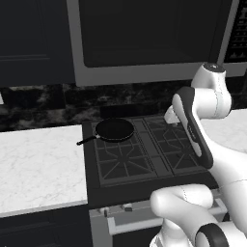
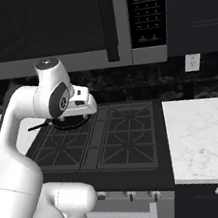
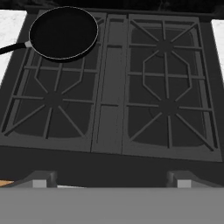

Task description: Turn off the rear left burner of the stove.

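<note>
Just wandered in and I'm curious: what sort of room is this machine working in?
A home-style kitchen, computer-rendered. A black four-burner stove carries a frying pan, a microwave hangs above, and marble counters flank it.

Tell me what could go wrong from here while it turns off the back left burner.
1. The knobs on the front panel look alike and sit close together, so the open gripper, now above the stove, might turn the wrong one.
2. Reaching low, the arm could bump the frying pan resting on that burner.
</note>
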You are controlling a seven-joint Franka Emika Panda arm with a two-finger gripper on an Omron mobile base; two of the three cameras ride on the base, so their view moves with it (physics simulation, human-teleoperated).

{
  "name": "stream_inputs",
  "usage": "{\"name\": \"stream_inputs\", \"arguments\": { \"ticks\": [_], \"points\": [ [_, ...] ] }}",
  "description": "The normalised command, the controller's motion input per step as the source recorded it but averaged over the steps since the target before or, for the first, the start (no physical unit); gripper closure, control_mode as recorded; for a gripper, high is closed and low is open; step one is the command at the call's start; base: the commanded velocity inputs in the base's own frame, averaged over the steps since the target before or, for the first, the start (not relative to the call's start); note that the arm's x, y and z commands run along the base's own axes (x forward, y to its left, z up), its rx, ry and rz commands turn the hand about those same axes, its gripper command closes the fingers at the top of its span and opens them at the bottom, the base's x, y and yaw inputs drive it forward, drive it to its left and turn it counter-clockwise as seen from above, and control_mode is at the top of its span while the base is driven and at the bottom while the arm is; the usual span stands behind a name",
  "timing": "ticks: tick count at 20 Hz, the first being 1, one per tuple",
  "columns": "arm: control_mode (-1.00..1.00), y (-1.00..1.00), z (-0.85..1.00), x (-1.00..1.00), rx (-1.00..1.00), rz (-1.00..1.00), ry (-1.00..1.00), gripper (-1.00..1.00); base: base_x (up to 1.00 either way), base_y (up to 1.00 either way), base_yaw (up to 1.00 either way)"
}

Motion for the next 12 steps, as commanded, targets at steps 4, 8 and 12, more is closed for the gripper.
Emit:
{"name": "stream_inputs", "arguments": {
  "ticks": [4, 8, 12],
  "points": [
    [-1.00, 0.00, 0.00, 0.00, 0.00, 0.00, 0.00, -1.00, 0.00, 0.00, 0.00],
    [-1.00, 0.00, 0.00, 0.00, 0.00, 0.00, 0.00, -1.00, 0.00, 0.00, 0.00],
    [-1.00, 0.00, 0.00, 0.00, 0.00, 0.00, 0.00, -1.00, 0.00, 0.00, 0.00]
  ]
}}
